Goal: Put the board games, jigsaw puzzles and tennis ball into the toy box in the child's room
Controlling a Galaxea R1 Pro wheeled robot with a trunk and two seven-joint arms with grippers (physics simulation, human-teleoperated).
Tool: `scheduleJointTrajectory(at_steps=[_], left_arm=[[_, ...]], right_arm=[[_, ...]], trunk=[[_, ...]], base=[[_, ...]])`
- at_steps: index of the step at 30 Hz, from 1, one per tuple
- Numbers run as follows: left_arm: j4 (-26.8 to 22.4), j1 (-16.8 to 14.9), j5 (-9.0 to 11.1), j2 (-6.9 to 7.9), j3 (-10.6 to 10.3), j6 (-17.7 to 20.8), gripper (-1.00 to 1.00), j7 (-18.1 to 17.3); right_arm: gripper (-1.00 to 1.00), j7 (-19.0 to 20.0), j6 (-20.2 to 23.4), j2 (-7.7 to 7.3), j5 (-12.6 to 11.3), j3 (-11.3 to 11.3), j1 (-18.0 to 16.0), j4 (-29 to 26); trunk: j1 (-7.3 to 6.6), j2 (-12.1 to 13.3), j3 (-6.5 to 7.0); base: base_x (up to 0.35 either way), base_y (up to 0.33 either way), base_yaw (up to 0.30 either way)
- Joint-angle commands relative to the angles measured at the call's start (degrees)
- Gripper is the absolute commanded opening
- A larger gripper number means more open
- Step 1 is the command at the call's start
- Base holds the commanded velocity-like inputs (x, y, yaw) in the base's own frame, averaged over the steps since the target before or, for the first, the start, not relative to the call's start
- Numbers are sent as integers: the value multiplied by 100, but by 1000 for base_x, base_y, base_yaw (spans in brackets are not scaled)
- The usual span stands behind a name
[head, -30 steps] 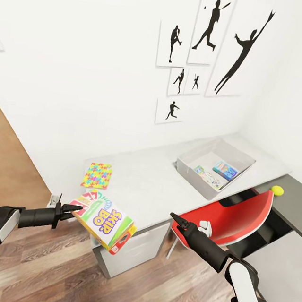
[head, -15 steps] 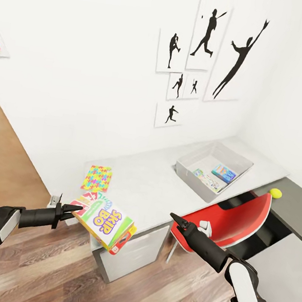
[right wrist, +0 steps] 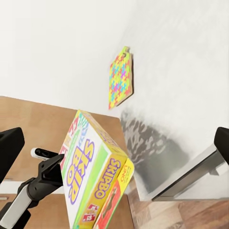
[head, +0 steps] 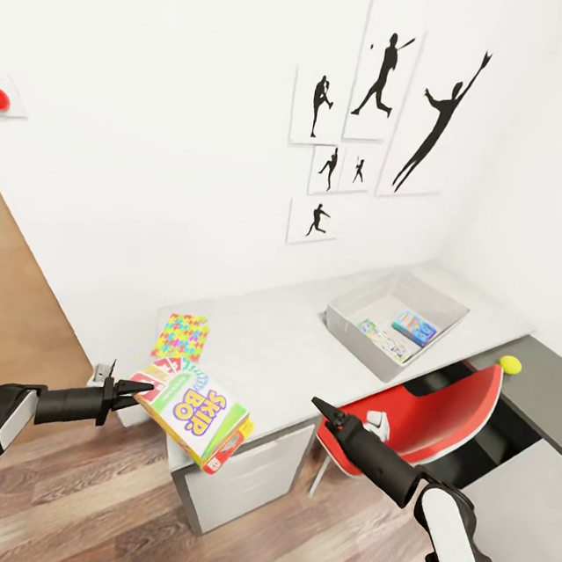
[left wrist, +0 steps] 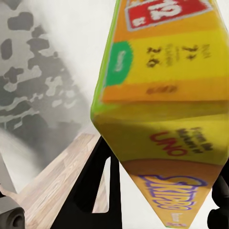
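We hold the Skip-Bo board game (head: 195, 413) pinched in our left gripper (head: 135, 390), off the near corner of the table (head: 280, 352). Right gripper (head: 322, 409) hangs empty, fingers wide apart. One jigsaw puzzle (head: 180, 336) lies flat on the table. Toy box (head: 344, 321) at the far end, two small boxes inside. Tennis ball (head: 509, 364) on the dark side unit (head: 556, 384).

A red chair (head: 427, 416) blocks the table's (head: 307, 355) front below the toy box (head: 397, 319).
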Motion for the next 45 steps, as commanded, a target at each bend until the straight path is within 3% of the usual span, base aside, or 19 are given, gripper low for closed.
scheduleJointTrajectory(at_steps=[1,45], left_arm=[[1,-3,-5,0,6,26,-100,-17],[1,-4,-5,-6,5,23,-100,-16]], right_arm=[[100,33,28,3,25,-8,-5,-1],[100,24,21,7,28,5,-5,7]], trunk=[[3,-10,-1],[3,-10,413]], base=[[0,0,0],[0,0,0]])
